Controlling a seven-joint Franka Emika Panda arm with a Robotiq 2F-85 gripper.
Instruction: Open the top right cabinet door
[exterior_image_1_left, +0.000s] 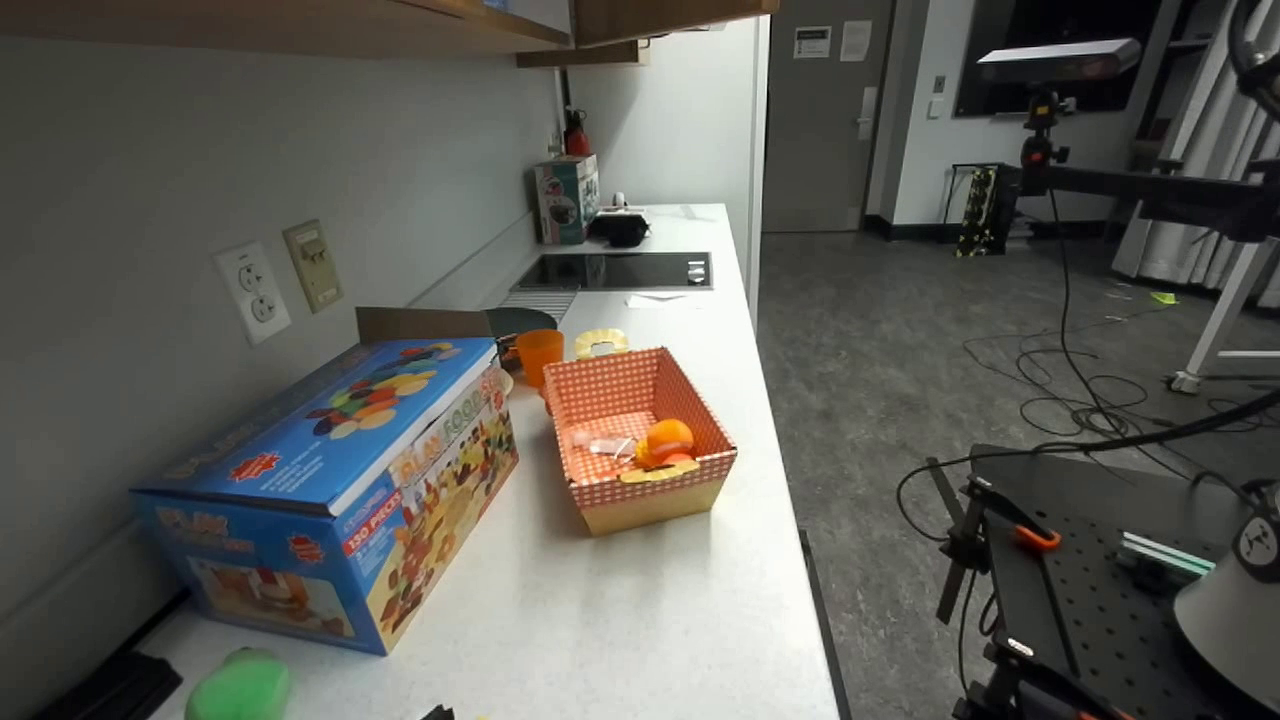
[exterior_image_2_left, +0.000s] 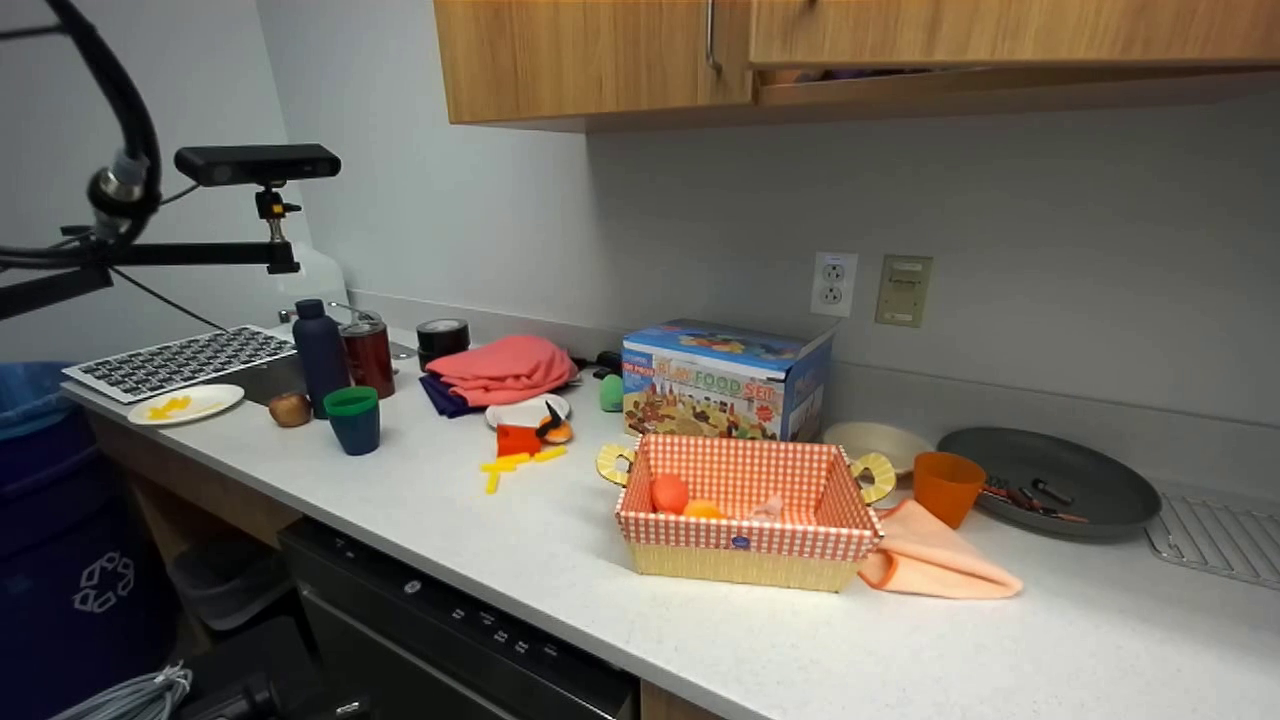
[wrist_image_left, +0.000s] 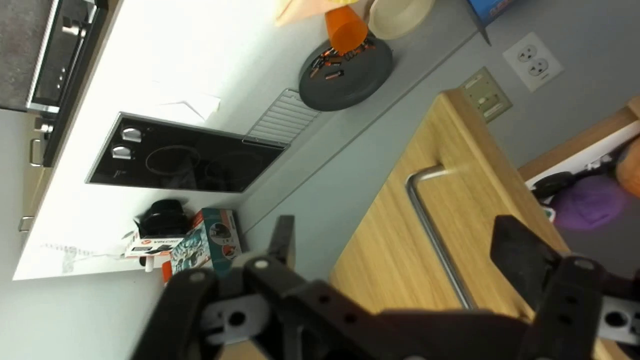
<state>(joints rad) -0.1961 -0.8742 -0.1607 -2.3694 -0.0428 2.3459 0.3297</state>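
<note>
The top right cabinet door is light-brown wood and stands partly open. Its lower part shows at the top edge in both exterior views (exterior_image_1_left: 660, 18) (exterior_image_2_left: 1020, 30). In the wrist view the door (wrist_image_left: 390, 250) slants across the middle, with a silver bar handle (wrist_image_left: 437, 244) on it. Beyond its edge, the cabinet inside shows a purple thing (wrist_image_left: 590, 202). My gripper (wrist_image_left: 395, 225) is open, its fingers wide apart in the wrist view. The handle lies between them in the picture; I see no contact. The handle's lower end is hidden behind the gripper. The gripper is out of both exterior views.
The neighbouring cabinet door (exterior_image_2_left: 600, 60) is shut. Below on the counter are a blue play food box (exterior_image_2_left: 700, 385), a checked basket (exterior_image_2_left: 750, 555), an orange cup (exterior_image_2_left: 945, 485), a dark pan (exterior_image_2_left: 1060, 470) and a cooktop (wrist_image_left: 175, 155). A camera arm (exterior_image_1_left: 1150, 185) stands beside the counter.
</note>
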